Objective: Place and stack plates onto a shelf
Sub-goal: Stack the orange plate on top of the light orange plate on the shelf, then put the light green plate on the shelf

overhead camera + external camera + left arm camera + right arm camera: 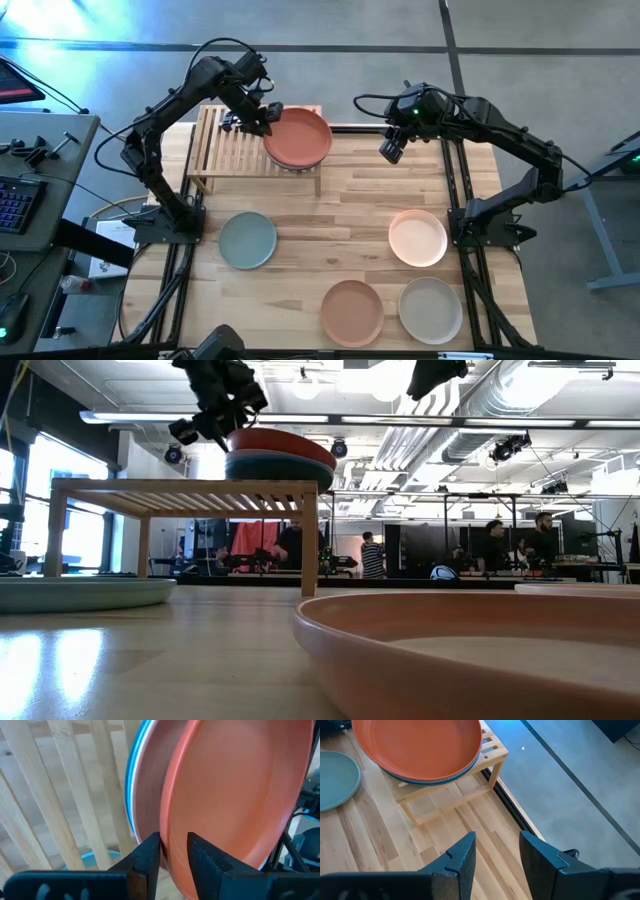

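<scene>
**Terracotta plate on the stack at the shelf's right end**

The shelf [250, 148] stands at the far left of the table [330, 215]. On its right end sits a stack of plates: a terracotta red plate [298, 137] on top, and a blue plate [465, 771] with a teal edge directly under it. The stack overhangs the shelf's right end a little.

The left gripper [252, 117] is at the stack's left edge, above the slats. In the left wrist view its fingers [150, 855] stand on either side of the terracotta plate's rim with a small gap showing, parted rather than clamped; whether a pad touches the rim cannot be told.

The right gripper [391, 150] hangs above the far edge of the table, to the right of the shelf and well apart from the stack. Its fingers [462, 857] are spread open with nothing between them.

Four plates lie on the table: a sage green plate [247, 240] near the left side, a peach plate [418, 238] on the right, and nearest, a tan-orange plate [352, 312] beside a beige plate [431, 309].

No brand, label or readable writing shows on the plates, shelf or grippers.
</scene>
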